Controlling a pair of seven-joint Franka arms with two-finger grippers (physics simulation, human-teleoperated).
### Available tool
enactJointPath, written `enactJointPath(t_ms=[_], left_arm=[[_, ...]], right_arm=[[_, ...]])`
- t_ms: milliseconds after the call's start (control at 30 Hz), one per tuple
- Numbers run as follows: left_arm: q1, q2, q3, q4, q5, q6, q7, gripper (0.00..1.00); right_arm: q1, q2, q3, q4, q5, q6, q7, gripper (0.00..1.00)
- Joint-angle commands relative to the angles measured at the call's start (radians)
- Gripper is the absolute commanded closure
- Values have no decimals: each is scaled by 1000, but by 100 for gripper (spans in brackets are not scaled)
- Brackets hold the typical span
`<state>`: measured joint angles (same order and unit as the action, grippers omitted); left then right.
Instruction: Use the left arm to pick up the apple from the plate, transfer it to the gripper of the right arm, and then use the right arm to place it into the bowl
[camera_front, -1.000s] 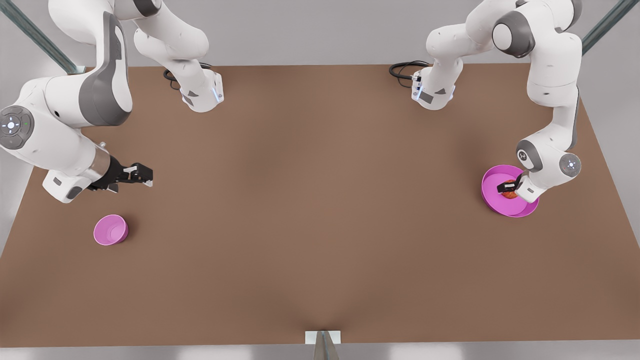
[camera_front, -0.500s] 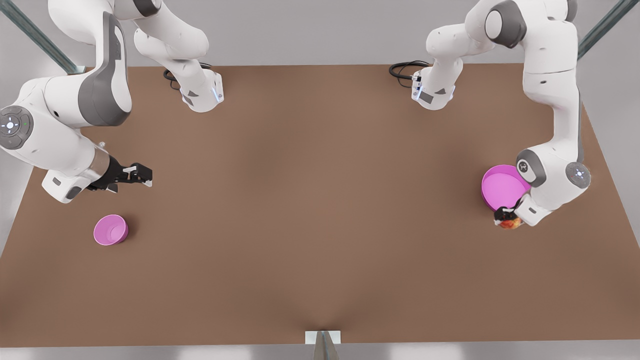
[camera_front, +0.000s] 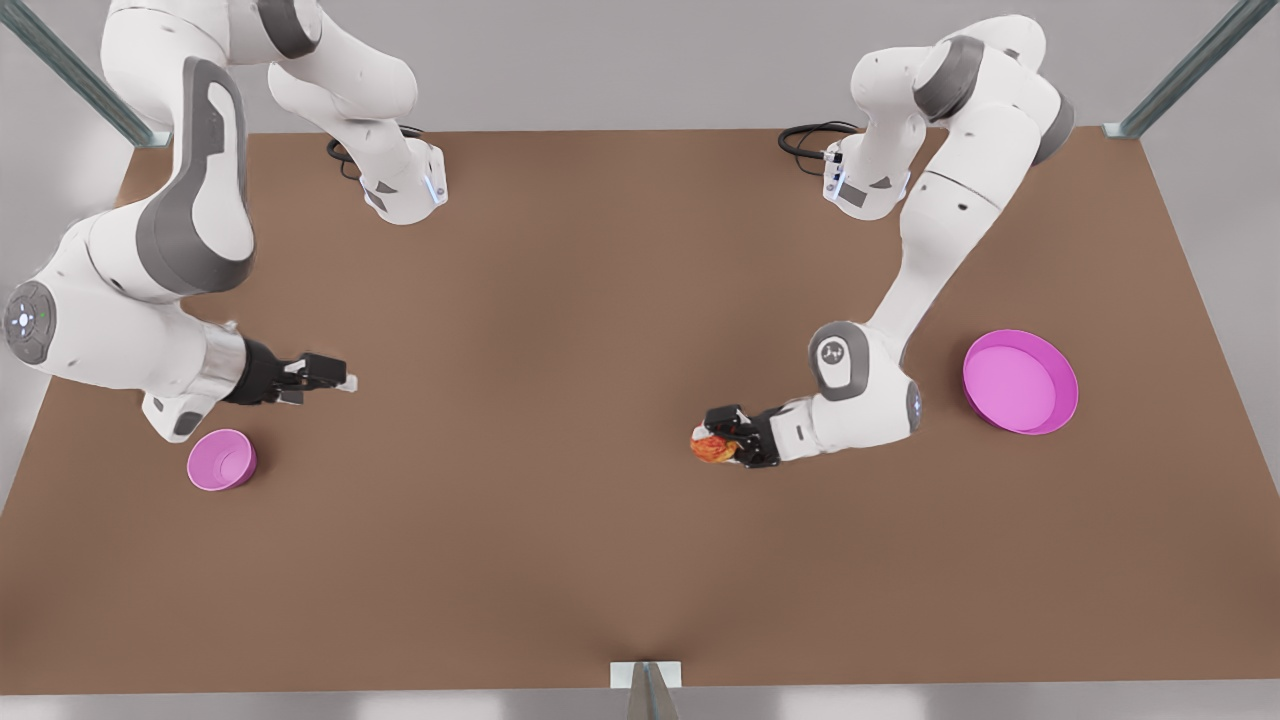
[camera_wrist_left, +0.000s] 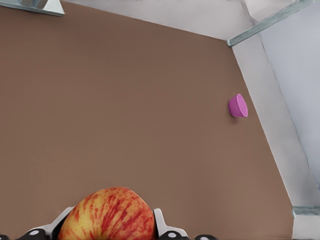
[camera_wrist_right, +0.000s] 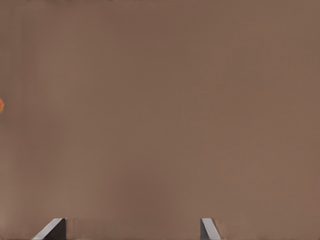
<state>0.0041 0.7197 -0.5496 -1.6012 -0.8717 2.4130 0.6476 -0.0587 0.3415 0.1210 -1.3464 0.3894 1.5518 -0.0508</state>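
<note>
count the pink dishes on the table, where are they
2. The plate sits empty at the front view's right, near the left arm. The smaller bowl sits at the front view's left, just below the right gripper. None appear hidden.

Apple (camera_front: 713, 448): lifted off plate (camera_front: 1040, 420) by left gripper (camera_front: 722, 435), carried toward table centre. Right gripper (camera_front: 345, 381): advanced toward it.

two white jointed arms with grey joint caps and grey side panels. right arm (camera_front: 150, 330) carries a shiny silver wrist band; left arm (camera_front: 900, 300) has a plain white wrist. both black end effectors; black cables coil at the bases.
</note>
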Motion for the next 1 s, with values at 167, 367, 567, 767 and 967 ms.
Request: enactJointPath(t_ms=[167, 367, 567, 767, 967], left_arm=[[-53, 262, -165, 248, -354, -51, 1262, 31], [-208, 365, -164, 489, -429, -38, 1345, 31], [-242, 376, -164, 494, -541, -38, 1446, 31], [-251, 377, -164, 495, -556, -37, 1449, 31], [-251, 379, -164, 495, -556, -37, 1449, 31]], right_arm=[[8, 251, 32, 38, 618, 229, -4, 0], [25, 335, 106, 32, 790, 387, -176, 0], [16, 326, 140, -109, 822, 372, -429, 0], [-187, 295, 328, -273, 822, 367, -690, 0], [-201, 263, 373, -356, 876, 415, -863, 0]])
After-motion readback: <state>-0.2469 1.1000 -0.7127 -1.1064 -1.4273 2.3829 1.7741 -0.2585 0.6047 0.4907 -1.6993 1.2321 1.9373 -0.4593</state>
